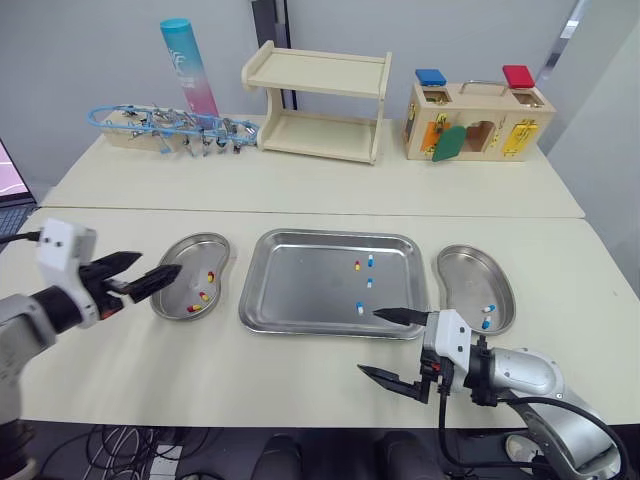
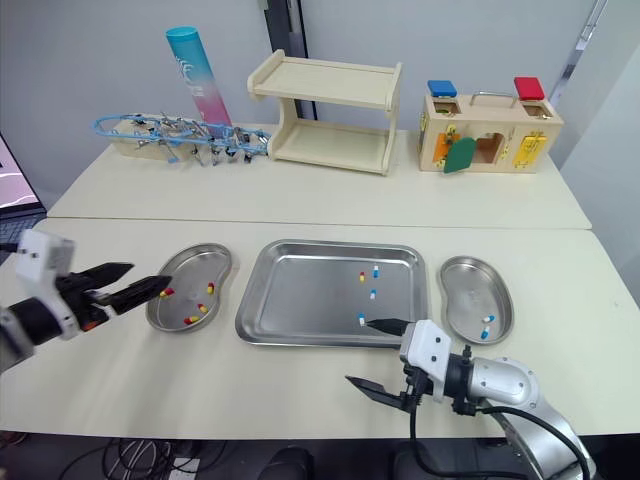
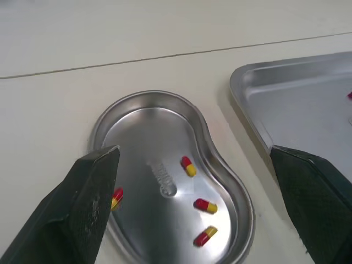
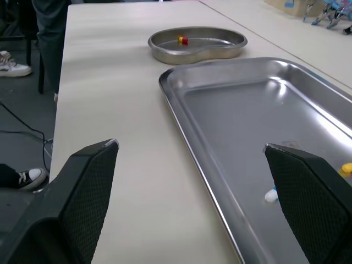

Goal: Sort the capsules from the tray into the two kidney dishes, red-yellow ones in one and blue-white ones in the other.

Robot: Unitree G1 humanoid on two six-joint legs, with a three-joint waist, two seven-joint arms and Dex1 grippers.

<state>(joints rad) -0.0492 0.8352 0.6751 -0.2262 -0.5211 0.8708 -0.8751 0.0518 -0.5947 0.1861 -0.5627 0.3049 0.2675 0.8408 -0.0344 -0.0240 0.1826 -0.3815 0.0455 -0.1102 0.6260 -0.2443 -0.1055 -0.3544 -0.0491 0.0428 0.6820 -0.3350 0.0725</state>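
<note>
A steel tray (image 1: 300, 285) lies mid-table and holds one red-yellow capsule (image 1: 357, 265) and three blue-white capsules (image 1: 369, 284). To its left, the left kidney dish (image 1: 190, 241) contains several red-yellow capsules (image 3: 205, 205). The right kidney dish (image 1: 465, 268) has two blue-white capsules (image 1: 488, 315). My left gripper (image 1: 160, 263) hovers open over the left dish's outer edge, with nothing between its fingers. My right gripper (image 1: 368, 342) is open and empty, low over the table at the tray's front right corner, beside the nearest blue-white capsule (image 4: 270, 194).
At the back stand a wooden shelf (image 1: 318, 105), a latch box (image 1: 478, 120), a blue-pink tube (image 1: 188, 67) and a rack of clips (image 1: 170, 128). A laptop edge (image 1: 8, 190) shows at far left. A person's shoe (image 4: 14, 63) is on the floor past the table's left end.
</note>
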